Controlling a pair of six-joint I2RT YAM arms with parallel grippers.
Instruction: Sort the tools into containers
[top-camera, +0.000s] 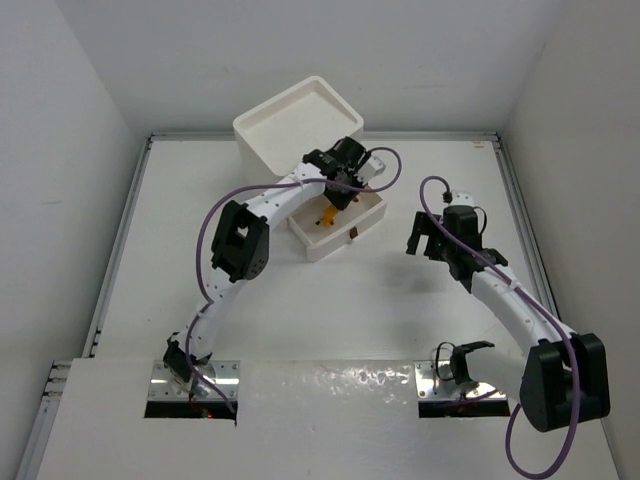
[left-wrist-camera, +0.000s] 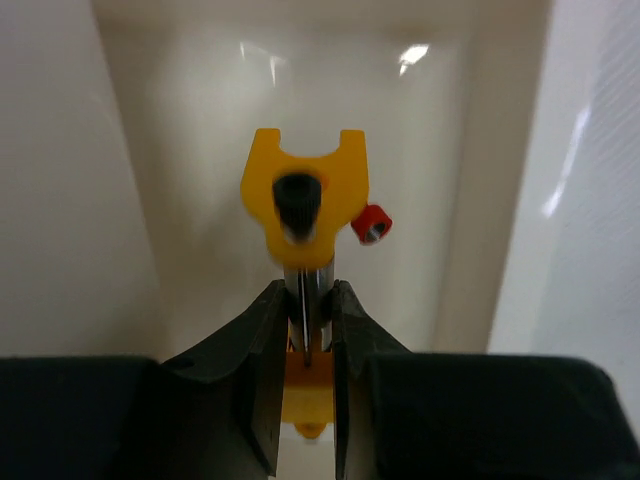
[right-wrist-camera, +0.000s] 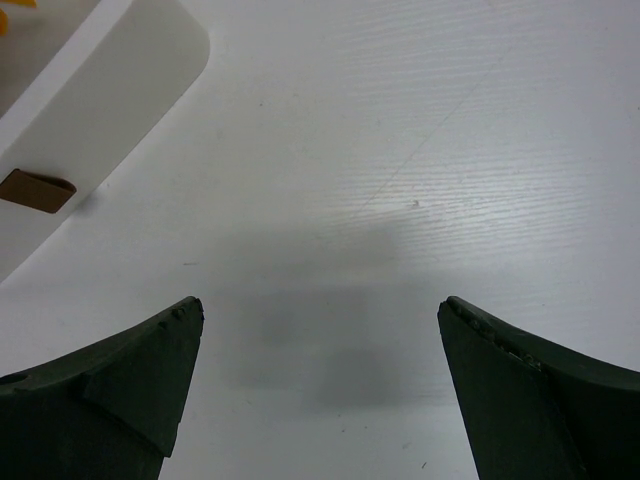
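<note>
The white cube-shaped unit (top-camera: 298, 120) stands at the back centre, with one white drawer (top-camera: 322, 246) pulled out toward the front right. My left gripper (top-camera: 335, 200) hangs over the drawer, shut on a yellow-orange tool (top-camera: 327, 217). In the left wrist view the gripper (left-wrist-camera: 305, 310) pinches the tool's metal shaft; the yellow head (left-wrist-camera: 305, 195) with a black tip and a small red part (left-wrist-camera: 371, 224) hangs inside the drawer (left-wrist-camera: 190, 150). My right gripper (top-camera: 428, 245) is open and empty above bare table, right of the drawer. No other tools show.
The drawer's front (right-wrist-camera: 100, 90) and dark-red handle (right-wrist-camera: 35, 190) lie at the upper left of the right wrist view, with my right gripper (right-wrist-camera: 320, 315) over white table (right-wrist-camera: 420, 150). White walls enclose the table on three sides.
</note>
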